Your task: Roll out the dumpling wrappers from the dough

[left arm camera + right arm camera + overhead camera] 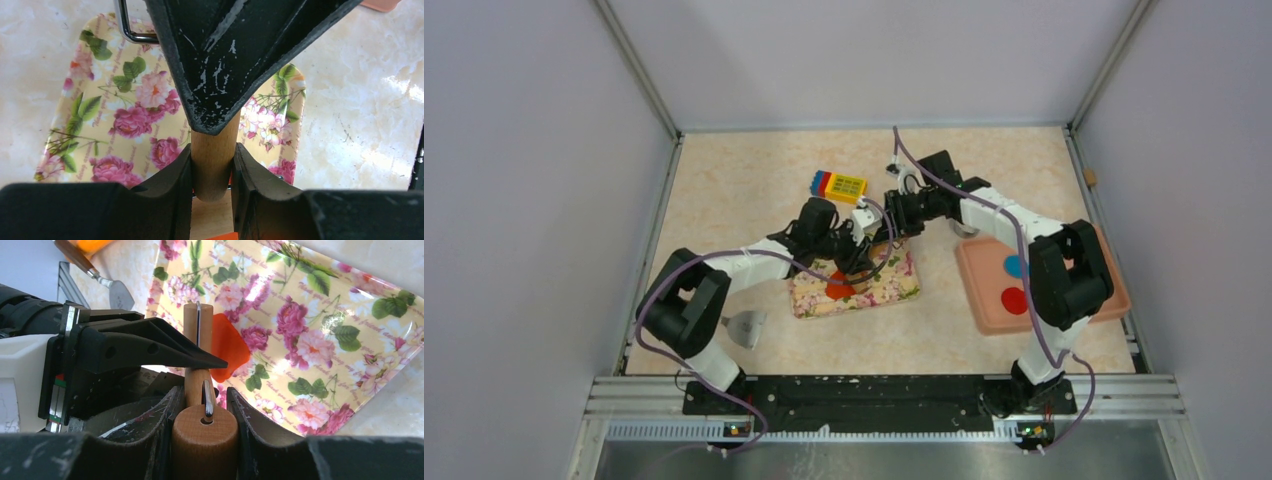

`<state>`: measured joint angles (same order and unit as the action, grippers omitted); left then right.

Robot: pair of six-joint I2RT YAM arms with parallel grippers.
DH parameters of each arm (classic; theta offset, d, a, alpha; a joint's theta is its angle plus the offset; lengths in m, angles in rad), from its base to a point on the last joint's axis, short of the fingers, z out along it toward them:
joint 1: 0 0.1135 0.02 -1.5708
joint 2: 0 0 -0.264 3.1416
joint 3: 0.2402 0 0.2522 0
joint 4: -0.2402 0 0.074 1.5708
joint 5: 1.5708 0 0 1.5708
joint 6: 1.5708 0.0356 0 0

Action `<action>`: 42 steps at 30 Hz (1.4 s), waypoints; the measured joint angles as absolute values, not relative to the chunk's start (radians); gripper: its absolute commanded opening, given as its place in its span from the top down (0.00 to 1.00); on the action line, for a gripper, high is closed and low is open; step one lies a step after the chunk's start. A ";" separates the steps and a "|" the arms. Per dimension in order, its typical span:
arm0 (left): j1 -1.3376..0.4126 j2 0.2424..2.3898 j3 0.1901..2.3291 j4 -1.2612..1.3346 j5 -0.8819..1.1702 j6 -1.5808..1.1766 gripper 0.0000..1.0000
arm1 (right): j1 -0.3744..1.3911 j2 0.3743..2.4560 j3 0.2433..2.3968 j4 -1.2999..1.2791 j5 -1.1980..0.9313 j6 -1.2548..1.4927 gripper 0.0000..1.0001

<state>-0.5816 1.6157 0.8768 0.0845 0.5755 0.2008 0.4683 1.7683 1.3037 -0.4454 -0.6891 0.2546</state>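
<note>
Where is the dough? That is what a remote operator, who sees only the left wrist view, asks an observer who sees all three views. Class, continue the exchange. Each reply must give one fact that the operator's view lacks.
Observer: The dough lies on the floral tray, partly hidden behind the rolling pin.
Operator: Is the other arm holding that pin too?
Observer: Yes, the right end effector is shut on its thick wooden end.
Operator: Any wrappers done?
Observer: One red wrapper lies on the pink tray at the right, near a blue disc.
</note>
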 measured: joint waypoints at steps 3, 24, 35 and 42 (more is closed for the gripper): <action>-0.586 1.655 0.864 0.125 0.580 0.202 1.00 | 0.468 1.783 1.287 -0.441 -0.673 0.242 1.00; -0.632 1.868 0.972 0.316 0.623 0.152 1.00 | 0.327 1.790 1.232 -0.457 -0.656 0.204 1.00; -0.650 1.774 1.036 0.171 0.617 0.133 1.00 | 0.361 1.675 1.279 -0.549 -0.630 0.141 1.00; -0.628 1.660 0.936 0.088 0.590 0.162 1.00 | 0.458 1.687 1.279 -0.511 -0.629 0.145 1.00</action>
<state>-0.6277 1.6600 0.9360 0.0883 0.5896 0.1619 0.4580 1.6867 1.2789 -0.5110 -0.6289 0.1452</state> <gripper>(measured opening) 0.326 0.336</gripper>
